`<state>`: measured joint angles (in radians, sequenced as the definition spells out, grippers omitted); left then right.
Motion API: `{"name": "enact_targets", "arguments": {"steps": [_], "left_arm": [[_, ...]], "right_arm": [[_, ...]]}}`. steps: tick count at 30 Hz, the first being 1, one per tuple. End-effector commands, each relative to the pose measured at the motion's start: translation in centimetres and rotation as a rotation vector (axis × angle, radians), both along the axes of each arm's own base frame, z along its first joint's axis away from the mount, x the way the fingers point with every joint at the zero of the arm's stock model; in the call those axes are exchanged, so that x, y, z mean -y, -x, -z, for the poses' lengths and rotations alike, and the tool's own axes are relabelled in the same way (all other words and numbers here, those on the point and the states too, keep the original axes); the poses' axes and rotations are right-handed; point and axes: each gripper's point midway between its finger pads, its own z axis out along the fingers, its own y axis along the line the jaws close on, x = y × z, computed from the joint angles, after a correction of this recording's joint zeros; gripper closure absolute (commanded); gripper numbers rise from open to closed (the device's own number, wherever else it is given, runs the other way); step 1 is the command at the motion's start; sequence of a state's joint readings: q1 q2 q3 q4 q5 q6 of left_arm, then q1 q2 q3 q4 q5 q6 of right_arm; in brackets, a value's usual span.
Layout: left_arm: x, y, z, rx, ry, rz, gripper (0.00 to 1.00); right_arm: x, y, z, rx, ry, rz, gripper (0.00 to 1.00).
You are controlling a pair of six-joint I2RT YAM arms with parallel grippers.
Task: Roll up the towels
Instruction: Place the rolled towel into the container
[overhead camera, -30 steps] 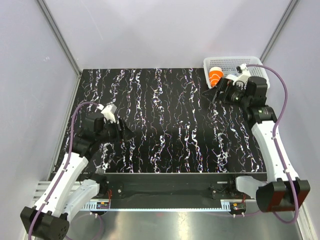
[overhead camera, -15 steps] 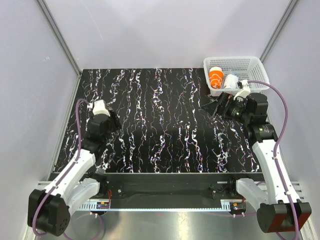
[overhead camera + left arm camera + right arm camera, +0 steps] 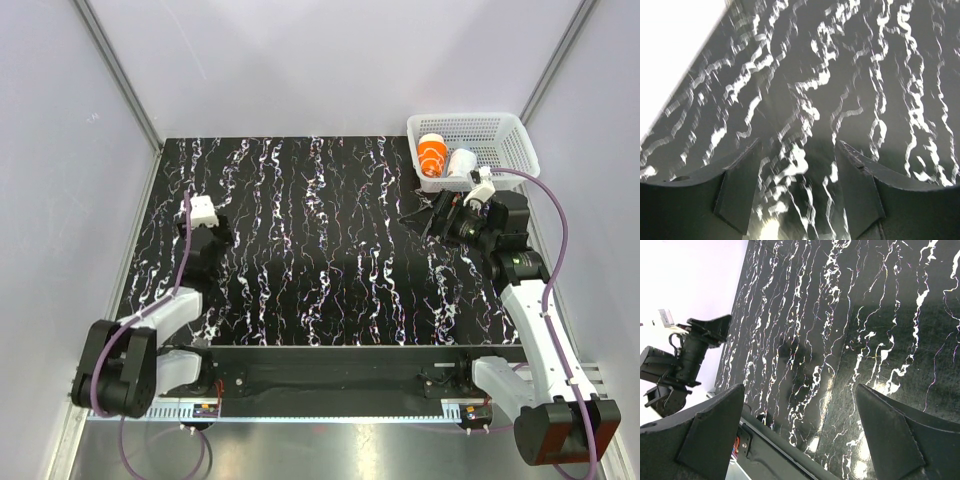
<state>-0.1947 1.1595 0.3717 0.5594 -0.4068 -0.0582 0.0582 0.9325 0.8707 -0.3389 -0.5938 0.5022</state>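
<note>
Both towels sit rolled in the left end of the white mesh basket (image 3: 500,128) at the back right: the orange towel (image 3: 432,152) with its white print, and the pale blue-grey towel (image 3: 461,161) beside it. My right gripper (image 3: 425,215) (image 3: 799,390) hangs open and empty over the table just in front of the basket, apart from both towels. My left gripper (image 3: 218,238) (image 3: 799,145) is far away at the table's left side, low over the marble top. It is open with only table showing between its fingers. Neither wrist view shows a towel.
The black, white-veined table (image 3: 320,240) spreads between the arms. Pale walls and metal posts close it in at left, back and right. The left arm (image 3: 687,357) shows in the right wrist view. The table's near edge (image 3: 790,450) runs below the right fingers.
The right gripper has drawn back from the basket toward the near side, staying open. The left arm has folded back toward the left edge, its wrist turning upward.
</note>
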Motion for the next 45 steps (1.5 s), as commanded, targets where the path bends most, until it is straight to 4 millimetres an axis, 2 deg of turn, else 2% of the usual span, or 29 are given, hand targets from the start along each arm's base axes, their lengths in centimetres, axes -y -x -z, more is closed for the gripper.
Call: {"name": "enact_targets", "arguments": {"steps": [1,4,5,6,7,9,10,12,14,15,16,18,20,21,22,23,25,27,28,29,30,31,36,37,38,41,42,43,45], "left_arm": [[-0.2,-2.4,-6.2,0.259,-0.049,0.03,0.33],[-1.0,-3.1,-6.1,0.274,-0.065,0.039,0.33],[-0.8,-3.2,-5.3,0.264,-0.059,0.071,0.32],[-1.5,-3.4,-5.8,0.314,-0.025,0.056,0.32],[-1.8,-3.7,-4.1,0.284,-0.007,0.052,0.3],[-2.3,-4.6,-2.7,0.263,0.046,0.055,0.32],[-1.6,-5.1,-1.5,0.185,0.057,0.09,0.01],[0.1,-7.4,-1.6,0.106,0.034,0.197,0.01],[1.6,-9.2,0.1,0.0,0.016,0.3,0.01],[1.9,-10.2,0.1,-0.043,0.016,0.318,0.01],[2.2,-10.2,1.1,-0.075,0.016,0.342,0.01],[2.3,-10.4,0.6,-0.058,0.011,0.351,0.01],[1.1,-9.5,0.7,-0.04,0.031,0.266,0.01],[0.7,-9.4,-0.3,0.018,0.028,0.244,0.01],[0.5,-7.7,0.2,0.033,0.029,0.234,0.01],[-0.6,-6.9,-0.2,0.071,0.014,0.173,0.01],[-1.3,-5.6,-4.7,0.25,0.031,0.129,0.01],[-2.1,-5.0,-5.4,0.286,0.032,0.097,0.01],[-2.6,-5.0,-5.3,0.281,0.058,0.098,0.01],[-4.3,-4.9,-5.1,0.291,0.146,0.062,0.01],[-4.5,-4.6,-4.8,0.283,0.197,0.081,0.01],[-3.7,-4.3,-5.4,0.292,0.238,0.154,0.01],[-4.9,-1.8,-4.4,0.277,0.301,0.1,0.01],[-5.1,-1.4,-5.1,0.273,0.297,0.091,0.01],[-5.3,-0.7,-2.5,0.135,0.251,0.079,0.01],[-7.1,0.2,-3.2,0.158,0.193,-0.021,0.01],[-7.2,0.3,-3.0,0.172,0.196,-0.024,0.01],[-6.7,0.5,-1.6,0.159,0.21,-0.004,0.01],[-6.1,-0.2,-1.3,0.159,0.183,0.034,0.01]], "right_arm": [[-0.5,0.1,-1.3,0.045,-0.004,-0.028,0.0],[-0.5,0.2,-1.2,0.039,-0.003,-0.029,0.0],[-0.4,0.2,-1.3,0.043,-0.002,-0.026,0.0],[-0.4,0.2,-1.2,0.038,0.0,-0.024,0.0],[-0.4,0.2,-1.3,0.04,0.003,-0.025,0.0],[-0.4,0.3,-1.3,0.037,0.006,-0.026,0.0],[-0.3,0.3,-1.3,0.038,0.008,-0.025,0.0],[-0.3,0.4,-1.5,0.037,0.01,-0.026,0.0],[-0.2,0.5,-1.5,0.039,0.016,-0.02,0.0],[-0.2,0.6,-1.8,0.045,0.019,-0.02,0.0],[-0.1,0.6,-1.8,0.044,0.021,-0.017,0.0],[-0.1,0.8,-2.2,0.045,0.024,-0.015,0.0],[0.0,0.9,-2.6,0.052,0.028,-0.01,0.0],[0.1,1.1,-2.7,0.051,0.03,-0.008,0.0],[0.1,1.1,-2.7,0.053,0.031,-0.006,0.0],[0.1,1.2,-3.0,0.061,0.031,-0.005,0.0],[0.2,1.5,-3.1,0.054,0.04,-0.007,0.0],[0.3,1.7,-3.2,0.048,0.053,-0.004,0.01],[0.4,1.8,-3.2,0.046,0.055,-0.005,0.0],[0.4,2.0,-3.3,0.047,0.057,-0.006,0.0],[0.4,2.3,-3.2,0.042,0.061,-0.006,0.0],[0.5,2.4,-3.2,0.04,0.064,-0.005,0.0],[0.5,2.8,-3.0,0.036,0.059,0.0,0.0],[0.5,2.8,-2.8,0.031,0.059,0.0,0.0],[0.5,2.8,-2.7,0.032,0.056,-0.002,0.0],[0.3,2.7,-2.4,0.032,0.052,-0.01,0.0],[0.3,2.6,-2.3,0.03,0.048,-0.01,0.0],[0.2,2.4,-2.4,0.035,0.044,-0.013,0.0],[0.0,2.0,-2.3,0.028,0.033,-0.022,0.0]]}}
